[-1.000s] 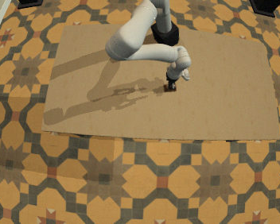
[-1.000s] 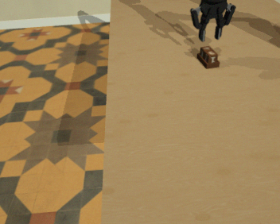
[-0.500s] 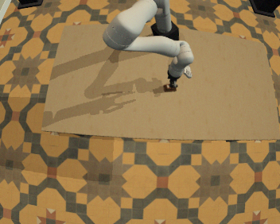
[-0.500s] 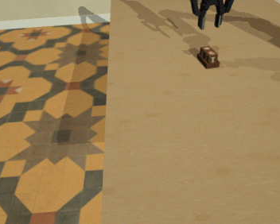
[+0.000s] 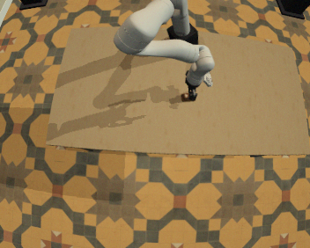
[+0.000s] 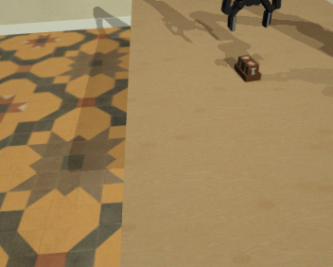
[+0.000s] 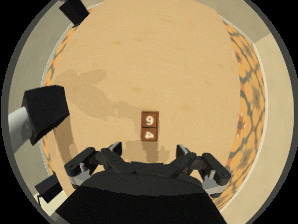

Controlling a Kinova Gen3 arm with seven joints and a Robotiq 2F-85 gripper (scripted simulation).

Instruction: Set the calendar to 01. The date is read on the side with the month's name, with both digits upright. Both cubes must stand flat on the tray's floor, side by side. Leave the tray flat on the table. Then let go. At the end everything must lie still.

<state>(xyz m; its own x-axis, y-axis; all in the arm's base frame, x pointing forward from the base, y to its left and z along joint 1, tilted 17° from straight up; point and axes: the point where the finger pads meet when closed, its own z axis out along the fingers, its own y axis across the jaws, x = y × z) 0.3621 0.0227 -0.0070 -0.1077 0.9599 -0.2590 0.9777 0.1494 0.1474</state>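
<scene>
The brown tray (image 6: 253,79) (image 7: 141,125) lies flat on the table. Two brown cubes stand in it side by side. In the wrist view the top of one cube (image 7: 149,120) reads like a 6, and the top of the other cube (image 7: 149,134) shows a 4 that looks upside down. In the exterior view a pale mark like a 1 shows on the near end, and the long side's marks are too small to read. My gripper (image 6: 250,26) (image 7: 148,149) is open and empty, above the tray and clear of the cubes.
The wooden table top (image 5: 245,110) (image 6: 201,166) (image 7: 190,60) carries the tray. The arm's base (image 5: 182,34) stands at the table's back edge. Shadows of the arm fall across the table. The patterned floor (image 5: 179,202) (image 6: 60,142) lies beyond the table's edges.
</scene>
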